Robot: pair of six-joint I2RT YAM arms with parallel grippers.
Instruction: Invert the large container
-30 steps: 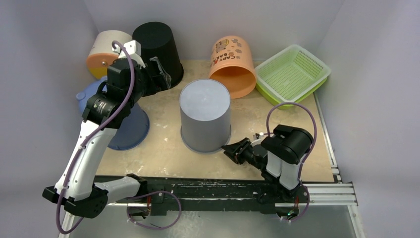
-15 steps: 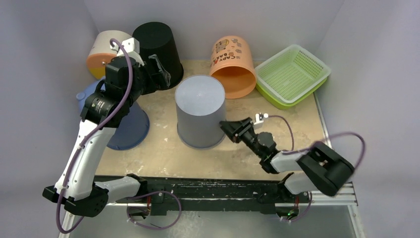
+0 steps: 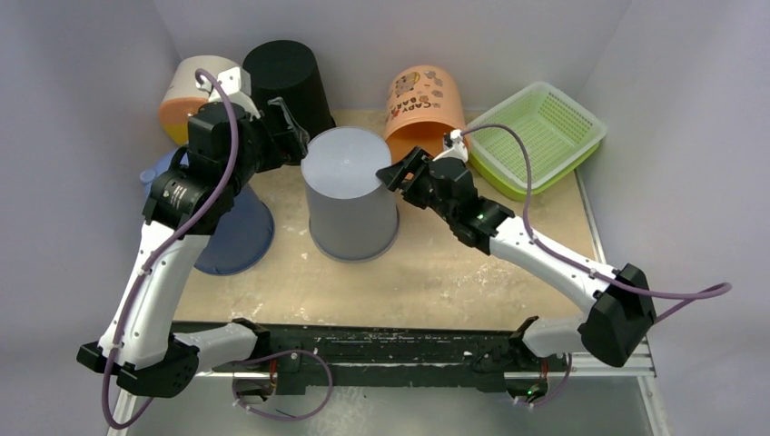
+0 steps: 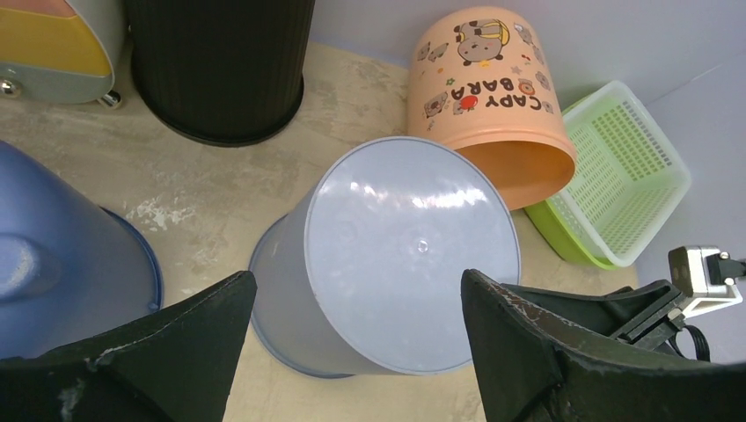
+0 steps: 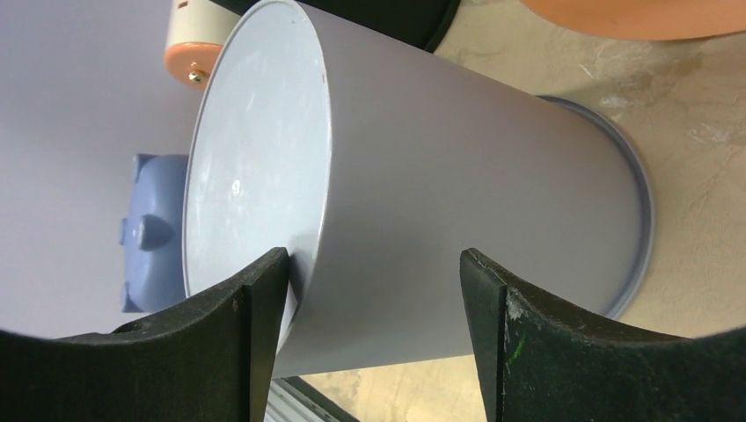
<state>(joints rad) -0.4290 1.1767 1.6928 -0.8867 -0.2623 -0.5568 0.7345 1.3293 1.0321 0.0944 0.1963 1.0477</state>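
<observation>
Large grey plastic bucket (image 3: 350, 195) stands mouth-down mid beige table (image 3: 454, 268), left gripper (image 3: 292, 134) and right gripper (image 3: 399, 174) both spread wide flanking its top; best press evenly on opposite walls before tipping, or it slips.

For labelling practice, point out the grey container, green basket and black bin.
grey container (image 3: 350, 162): top view, upturned base.
green basket (image 3: 549, 127): top view, mesh floor.
black bin (image 4: 220, 61): left wrist view, side wall.

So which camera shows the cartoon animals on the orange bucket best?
The left wrist camera: the orange bucket lies on its side, its animals and lettering large and clear. The top external camera shows it too, but smaller. The right wrist camera catches only an orange strip at its top edge.
</observation>
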